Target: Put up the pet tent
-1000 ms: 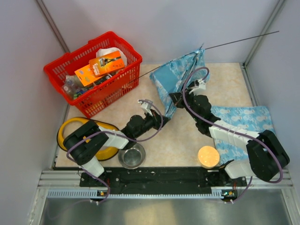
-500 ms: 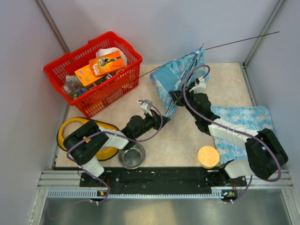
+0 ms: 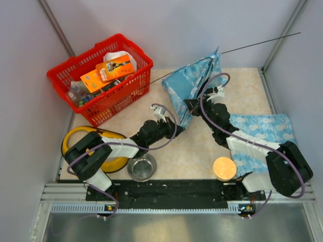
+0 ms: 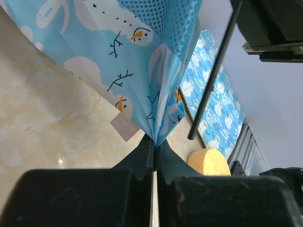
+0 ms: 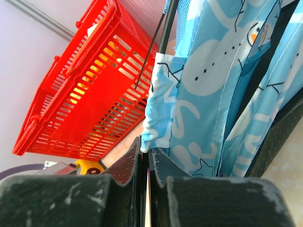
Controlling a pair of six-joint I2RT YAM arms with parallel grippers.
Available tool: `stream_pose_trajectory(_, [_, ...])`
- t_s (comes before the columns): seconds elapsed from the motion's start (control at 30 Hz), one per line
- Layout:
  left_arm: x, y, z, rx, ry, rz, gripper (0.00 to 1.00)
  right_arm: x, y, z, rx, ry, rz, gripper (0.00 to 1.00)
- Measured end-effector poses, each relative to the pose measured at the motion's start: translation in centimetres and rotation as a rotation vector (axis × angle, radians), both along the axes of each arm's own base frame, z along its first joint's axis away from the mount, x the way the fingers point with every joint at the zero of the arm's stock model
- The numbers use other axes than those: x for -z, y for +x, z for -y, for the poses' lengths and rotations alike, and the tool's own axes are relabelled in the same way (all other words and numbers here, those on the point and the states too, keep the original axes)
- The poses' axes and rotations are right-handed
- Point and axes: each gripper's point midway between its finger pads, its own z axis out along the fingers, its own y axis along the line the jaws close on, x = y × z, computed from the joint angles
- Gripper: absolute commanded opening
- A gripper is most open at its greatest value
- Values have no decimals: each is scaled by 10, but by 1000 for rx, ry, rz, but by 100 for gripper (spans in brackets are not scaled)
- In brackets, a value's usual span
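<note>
A red basket (image 3: 119,99) full of packets stands at the desk's (image 3: 199,151) far left corner. Nearer the arms lies a yellow dish (image 3: 69,144), partly under the left arm, with a steel bowl (image 3: 142,168) just beside it. The left tool (image 3: 173,125) reaches toward the middle of the desk and is clenched on a low corner of the pet tent (image 3: 182,84); its wrist view shows the blue fabric pinched between the closed jaws next to a small white label. The tent stands half-raised at the back, in the middle, creased and leaning. A thin dark pole (image 3: 257,45) runs from beside the basket through its peak and far out to the right. The right tool (image 3: 191,106) presses against the tent's right flank with jaws closed, a fabric hem caught at their tips. An orange round sponge (image 3: 224,168) sits near the right arm's base, and a flat mat (image 3: 266,126) of matching fabric lies along the right edge.
</note>
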Motion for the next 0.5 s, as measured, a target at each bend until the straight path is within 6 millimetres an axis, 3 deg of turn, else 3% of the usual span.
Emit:
stream_pose_trajectory(0.2, [4,-3,3,1,2,-60,0,1,-8,4,1,6,1,0])
stream_pose_trajectory(0.5, [10,-10,7,33,30,-117,0,1,-13,-5,16,4,7,0])
